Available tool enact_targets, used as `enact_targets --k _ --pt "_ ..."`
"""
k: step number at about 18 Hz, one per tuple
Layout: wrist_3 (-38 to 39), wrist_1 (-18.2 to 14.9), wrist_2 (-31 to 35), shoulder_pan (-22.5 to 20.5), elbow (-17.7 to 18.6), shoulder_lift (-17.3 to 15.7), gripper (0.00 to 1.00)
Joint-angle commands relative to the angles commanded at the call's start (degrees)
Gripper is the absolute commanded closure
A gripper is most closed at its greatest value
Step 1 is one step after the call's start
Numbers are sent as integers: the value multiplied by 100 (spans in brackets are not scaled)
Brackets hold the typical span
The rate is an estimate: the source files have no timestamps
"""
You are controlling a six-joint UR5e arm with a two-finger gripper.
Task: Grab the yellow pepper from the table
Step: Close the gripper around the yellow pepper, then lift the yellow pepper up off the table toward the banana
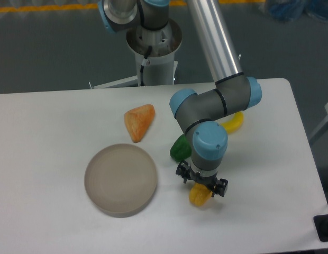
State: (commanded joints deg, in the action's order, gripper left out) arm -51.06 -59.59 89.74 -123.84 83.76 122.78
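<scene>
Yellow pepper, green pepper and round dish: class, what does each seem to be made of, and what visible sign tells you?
Yellow pepper: probably plastic or rubber, a toy; smooth, evenly coloured skin with a soft sheen.
Green pepper: likely the same; uniform glossy green, though partly hidden by the arm.
Dish: possibly matte plastic or ceramic; flat beige-grey surface with no glare. The look leaves it open.

Grey arm with blue joint caps folded down over the right half of the white table

The silver upper tube slopes down from the top centre to a grey elbow near the far right edge; the wrist turns back and points straight down. The black two-finger gripper (201, 185) sits low near the front edge, its short jaws spread, straddling something yellow.
</scene>
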Motion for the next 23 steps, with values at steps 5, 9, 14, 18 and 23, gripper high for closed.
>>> enact_targets --k 5,9,14,18,23 --pt "-53 -35 -17 -44 -105 -184 79" --pt "-70 -123 -62 -219 -79 -649 78" --pt "-788 -763 -35 -579 -44 -1203 79" --pt "-1607 -1432 -18 -913 -53 -1502 80" --pt "-2169 -1661 0 -1063 -70 -1529 86"
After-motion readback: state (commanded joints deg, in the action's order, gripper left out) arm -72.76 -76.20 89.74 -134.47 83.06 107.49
